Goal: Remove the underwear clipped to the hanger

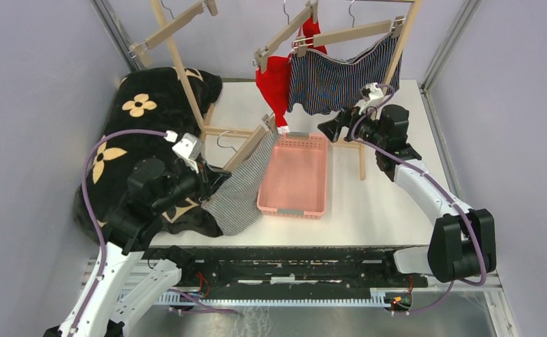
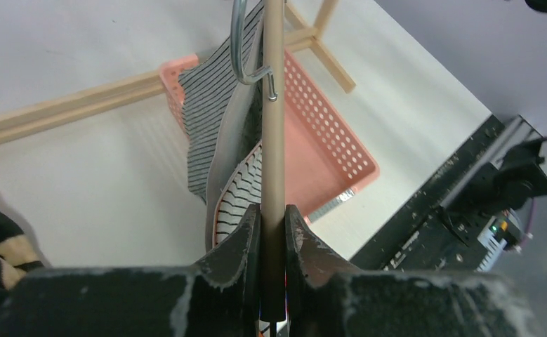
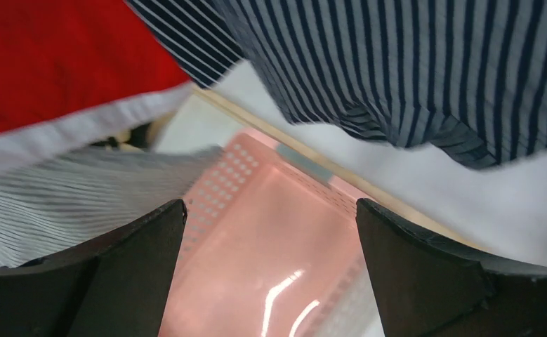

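My left gripper (image 1: 211, 181) is shut on the wooden bar of a hanger (image 1: 246, 149) that it holds tilted over the table. In the left wrist view the jaws (image 2: 273, 210) clamp the bar (image 2: 273, 126). Grey-and-white striped briefs (image 1: 242, 186) hang clipped from it, next to the pink basket (image 1: 293, 208); they also show in the left wrist view (image 2: 211, 112). Red briefs (image 1: 276, 83) and dark blue striped boxers (image 1: 333, 81) hang clipped on hangers on the rack. My right gripper (image 1: 330, 130) is open and empty just below the boxers (image 3: 397, 63), above the basket (image 3: 270, 246).
A black blanket with tan flowers (image 1: 144, 119) lies heaped at the left. The wooden rack (image 1: 179, 67) stands at the back with an empty hanger (image 1: 175, 27) on it. Its base bars (image 2: 67, 109) lie on the white table. Grey walls close in both sides.
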